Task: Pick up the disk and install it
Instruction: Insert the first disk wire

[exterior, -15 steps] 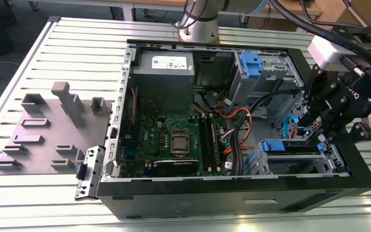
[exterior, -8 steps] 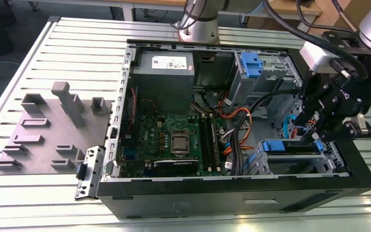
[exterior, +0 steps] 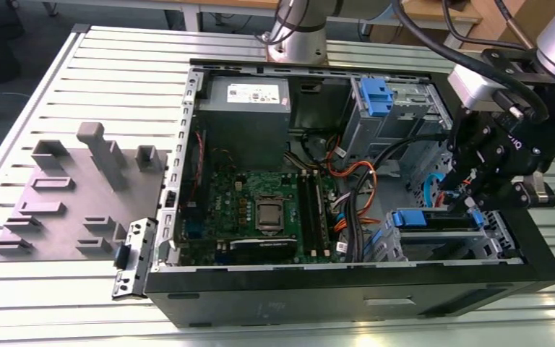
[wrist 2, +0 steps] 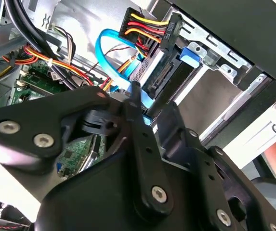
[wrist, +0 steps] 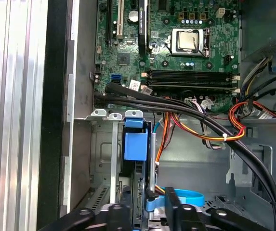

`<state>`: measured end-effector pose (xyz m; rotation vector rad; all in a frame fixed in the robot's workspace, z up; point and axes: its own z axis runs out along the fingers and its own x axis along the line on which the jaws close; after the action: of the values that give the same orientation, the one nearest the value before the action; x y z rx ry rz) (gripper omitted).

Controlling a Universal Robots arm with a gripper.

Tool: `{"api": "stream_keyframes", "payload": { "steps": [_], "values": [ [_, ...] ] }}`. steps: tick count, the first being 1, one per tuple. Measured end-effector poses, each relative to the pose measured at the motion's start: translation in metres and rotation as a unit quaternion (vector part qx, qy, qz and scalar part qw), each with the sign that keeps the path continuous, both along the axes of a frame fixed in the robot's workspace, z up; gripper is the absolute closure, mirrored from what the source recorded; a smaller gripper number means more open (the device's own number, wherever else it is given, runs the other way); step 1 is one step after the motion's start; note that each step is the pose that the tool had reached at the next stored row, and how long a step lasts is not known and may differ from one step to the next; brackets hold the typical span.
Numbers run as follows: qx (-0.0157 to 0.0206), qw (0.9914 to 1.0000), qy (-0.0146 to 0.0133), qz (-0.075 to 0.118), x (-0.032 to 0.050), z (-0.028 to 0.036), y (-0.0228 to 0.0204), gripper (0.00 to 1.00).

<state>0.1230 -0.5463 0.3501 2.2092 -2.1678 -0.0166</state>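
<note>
In the open computer case [exterior: 355,300] on the bench [exterior: 113,72], the disk [wrist: 136,147] stands on edge in the drive bay towards the exterior view's right. The gripper [exterior: 470,206] straddles its cabled end; I cannot tell whether it clamps. Beyond lies the motherboard [exterior: 258,202].

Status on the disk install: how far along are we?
Done: the disk is already inside the drive cage at the corner of the case, and its blue rail shows in the first wrist view. In hand: the gripper sits right at the disk's end, but whether it is clamped on it can't be judged. Left: these views don't show whether the disk is fully seated.
</note>
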Motion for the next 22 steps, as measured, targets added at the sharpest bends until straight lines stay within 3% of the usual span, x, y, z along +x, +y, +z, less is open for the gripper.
{"api": "stream_keyframes", "payload": {
  "steps": [1,4,6,11,14,18,22],
  "values": [
    [0.0,1.0,0.0,0.0,0.0,0.0,0.0,0.59],
    [0.0,1.0,0.0,0.0,0.0,0.0,0.0,0.77],
    [0.0,1.0,0.0,0.0,0.0,0.0,0.0,0.83],
    [0.0,1.0,0.0,0.0,0.0,-0.0001,-0.0001,0.84],
    [0.0001,1.0,-0.0002,0.0,-0.0002,-0.0009,-0.0028,0.84],
    [0.001,1.0,-0.0005,0.0,-0.0012,-0.0063,-0.0036,0.84],
    [0.0048,0.99999,-0.0005,0.0,-0.0018,-0.0074,-0.0046,0.84]
  ]
}}
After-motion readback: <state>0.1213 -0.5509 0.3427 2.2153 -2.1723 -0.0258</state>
